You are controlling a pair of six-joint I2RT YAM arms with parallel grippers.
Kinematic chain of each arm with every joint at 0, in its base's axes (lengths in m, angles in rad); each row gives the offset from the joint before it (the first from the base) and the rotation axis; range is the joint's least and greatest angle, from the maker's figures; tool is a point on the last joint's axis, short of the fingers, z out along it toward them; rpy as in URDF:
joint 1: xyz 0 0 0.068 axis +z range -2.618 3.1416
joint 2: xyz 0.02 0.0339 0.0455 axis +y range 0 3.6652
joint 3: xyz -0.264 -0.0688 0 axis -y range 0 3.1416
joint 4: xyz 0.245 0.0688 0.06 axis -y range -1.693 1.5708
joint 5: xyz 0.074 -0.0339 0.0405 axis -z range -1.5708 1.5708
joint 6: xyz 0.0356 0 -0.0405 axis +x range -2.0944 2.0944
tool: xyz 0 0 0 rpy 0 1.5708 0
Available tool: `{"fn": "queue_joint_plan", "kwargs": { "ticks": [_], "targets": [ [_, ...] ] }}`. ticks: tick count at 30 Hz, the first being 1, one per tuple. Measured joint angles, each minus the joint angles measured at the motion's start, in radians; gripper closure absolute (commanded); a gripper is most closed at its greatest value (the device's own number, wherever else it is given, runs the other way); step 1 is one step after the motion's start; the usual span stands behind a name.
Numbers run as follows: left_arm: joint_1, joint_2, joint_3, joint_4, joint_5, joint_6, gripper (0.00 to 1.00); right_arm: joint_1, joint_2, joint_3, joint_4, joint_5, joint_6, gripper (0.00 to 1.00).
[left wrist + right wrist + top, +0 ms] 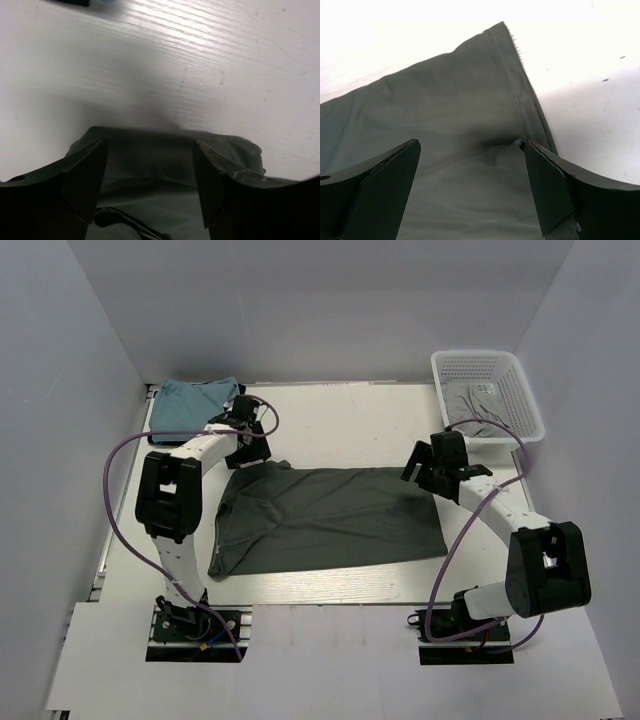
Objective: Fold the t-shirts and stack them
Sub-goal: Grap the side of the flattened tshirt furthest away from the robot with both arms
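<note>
A dark grey-green t-shirt [330,520] lies spread flat in the middle of the table. My left gripper [243,445] is at its back left corner. In the left wrist view, that gripper [150,145] is open, and its fingers [85,175] straddle the rumpled cloth edge [150,160]. My right gripper [420,472] hangs over the back right corner. In the right wrist view, it [471,144] is open over the hemmed edge [505,70], and its right finger [550,185] hovers beside a small raised fold. A light teal-blue t-shirt [195,400] lies folded at the back left.
A white mesh basket [520,390] stands at the back right with a paler grey t-shirt [472,400] inside. White walls enclose the table on three sides. Purple cables loop beside both arms.
</note>
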Motion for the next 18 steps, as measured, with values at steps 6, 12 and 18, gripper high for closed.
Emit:
{"fn": "queue_joint_plan", "kwargs": {
  "ticks": [6,12,18],
  "targets": [
    [-0.018,-0.004,-0.047,0.043,0.049,0.058,0.28,-0.001,0.047,0.009,0.000,0.018,-0.003,0.10],
    [-0.021,-0.004,-0.087,0.039,0.092,0.063,0.53,-0.001,0.070,0.009,0.001,0.018,-0.002,0.10],
    [-0.017,0.026,-0.041,0.009,0.095,0.055,1.00,-0.001,0.100,-0.032,0.051,-0.034,0.010,0.11]
  ]
}}
